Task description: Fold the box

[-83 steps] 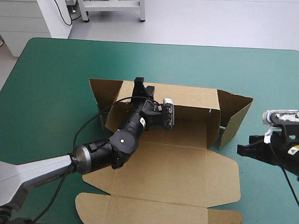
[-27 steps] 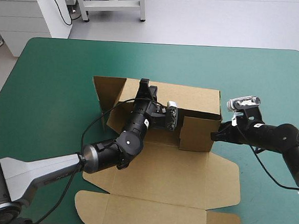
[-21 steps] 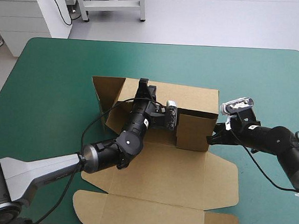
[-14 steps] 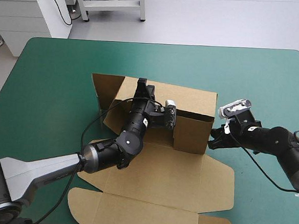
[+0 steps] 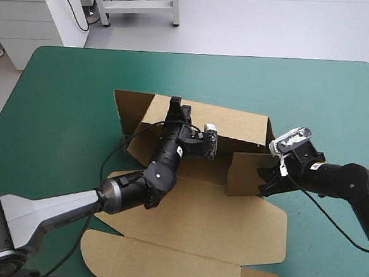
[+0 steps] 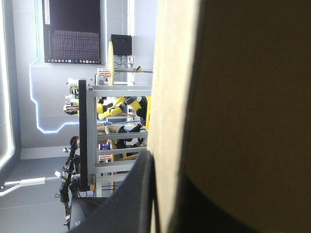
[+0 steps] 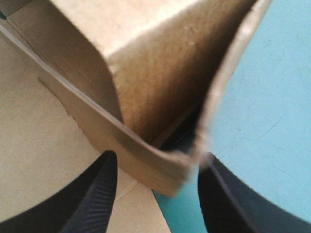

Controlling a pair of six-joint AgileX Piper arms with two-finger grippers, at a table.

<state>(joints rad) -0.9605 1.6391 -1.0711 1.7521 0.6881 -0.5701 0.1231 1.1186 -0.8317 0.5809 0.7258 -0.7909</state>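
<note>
The brown box (image 5: 198, 209) lies open on the teal-green cover, its back wall (image 5: 236, 126) raised. My left gripper (image 5: 174, 104) is shut on the top edge of that wall; in the left wrist view the board (image 6: 233, 97) runs between the fingers, with one black finger (image 6: 129, 199) beside it. The right side flap (image 5: 245, 173) is folded inward and stands upright. My right gripper (image 5: 266, 180) is at that flap's outer corner. It is open, and the folded corner (image 7: 160, 102) sits between its fingers (image 7: 95, 199).
The left side flap (image 5: 131, 109) stands slanted at the box's far left corner. The lid panel (image 5: 162, 270) lies flat toward the table's front edge. Bare teal-green cover (image 5: 326, 104) extends beyond and to the right of the box.
The right gripper swung the right flap inward from its spread position. The front part of the box slid a little to the left. The left gripper kept its hold on the back wall.
</note>
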